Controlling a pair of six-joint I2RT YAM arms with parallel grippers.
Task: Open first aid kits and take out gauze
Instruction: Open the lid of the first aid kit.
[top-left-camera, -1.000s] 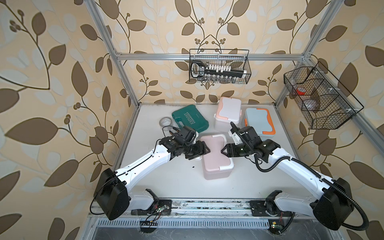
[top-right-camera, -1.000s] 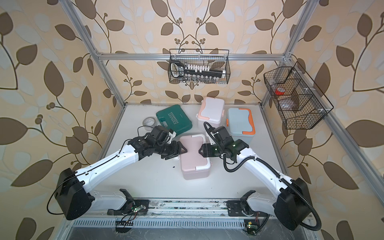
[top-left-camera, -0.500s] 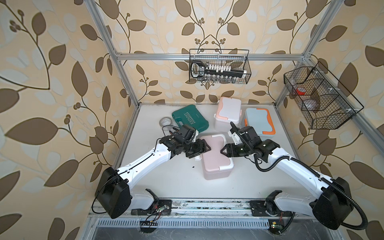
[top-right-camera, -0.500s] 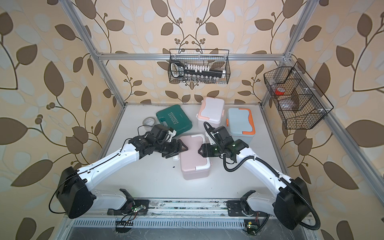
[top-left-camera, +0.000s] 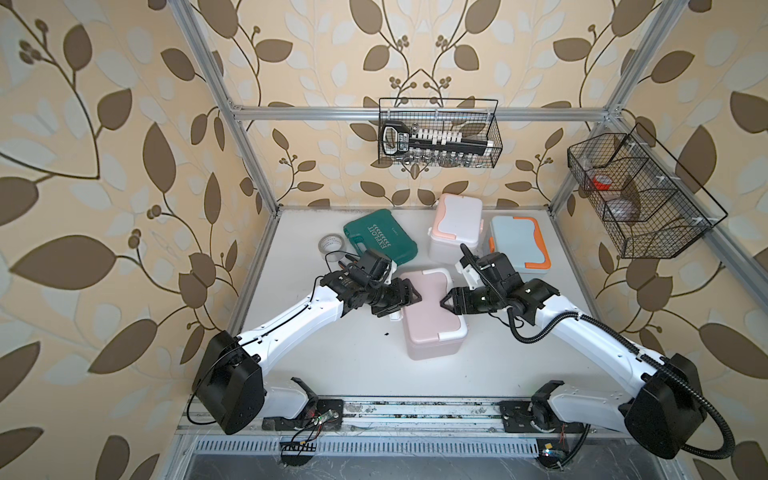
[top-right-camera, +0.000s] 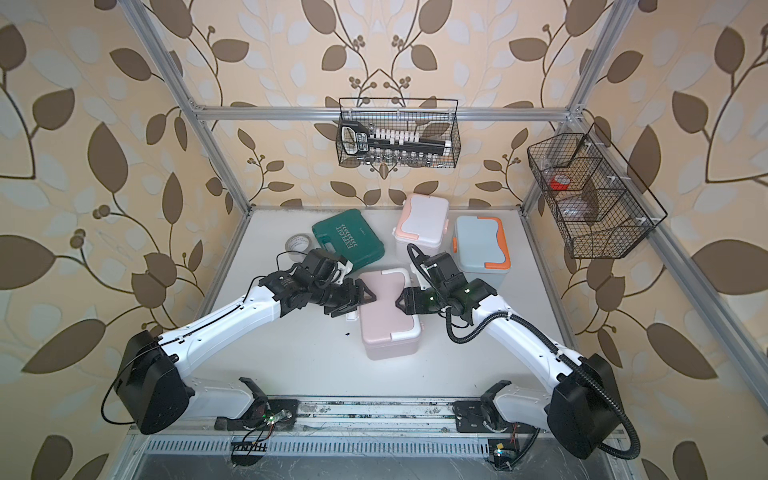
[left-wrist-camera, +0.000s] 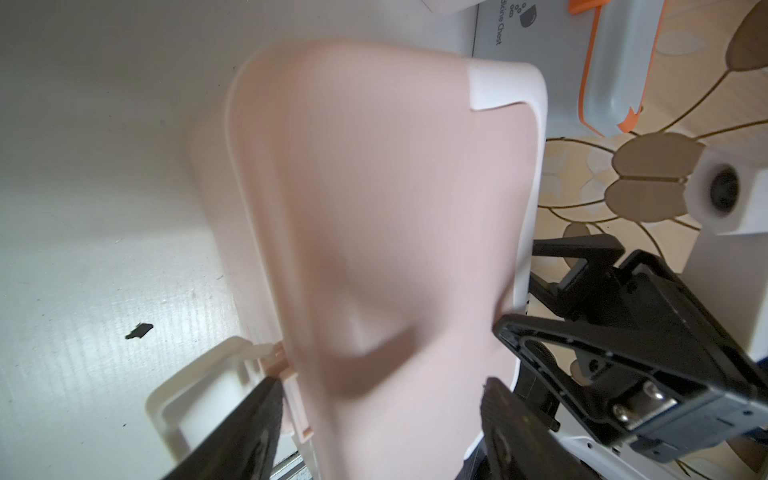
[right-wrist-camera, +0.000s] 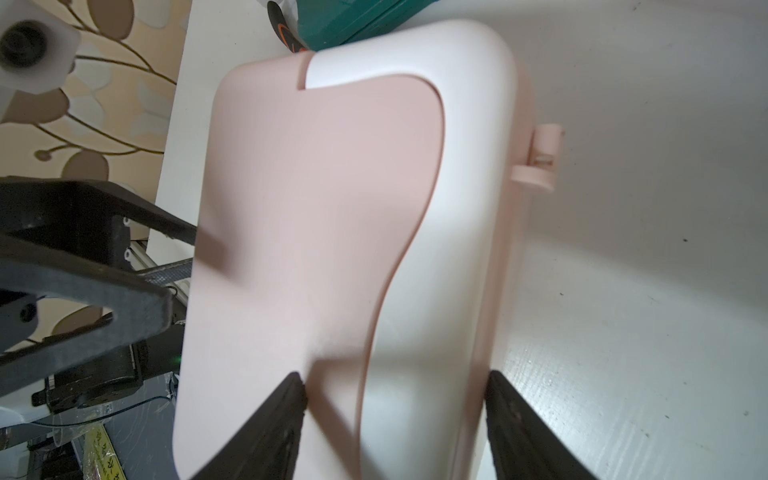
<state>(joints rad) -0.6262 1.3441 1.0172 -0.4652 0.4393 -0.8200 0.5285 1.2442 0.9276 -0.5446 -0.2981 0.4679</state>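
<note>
The pink first aid kit (top-left-camera: 428, 320) (top-right-camera: 386, 320) lies lid up in the middle of the table, between my two arms. My left gripper (top-left-camera: 411, 299) (left-wrist-camera: 384, 399) is open, its jaws straddling the kit's left edge. Beside one left finger, a white latch (left-wrist-camera: 187, 395) sticks out from that side. My right gripper (top-left-camera: 445, 301) (right-wrist-camera: 395, 399) is part open over the kit's right edge, one finger on the lid (right-wrist-camera: 311, 208) and the other against the side wall. The white and peach kit (top-left-camera: 457, 220) and the blue and orange kit (top-left-camera: 515, 237) stand shut behind. No gauze shows.
A dark green case (top-left-camera: 380, 239) and a grey tape roll (top-left-camera: 331, 243) lie at the back left. One wire basket (top-left-camera: 438, 133) of tools hangs on the back wall and another (top-left-camera: 640, 199) on the right wall. Aluminium posts frame the table.
My left gripper has shifted slightly right onto the pink kit's edge. The right arm and the kits have not moved.
</note>
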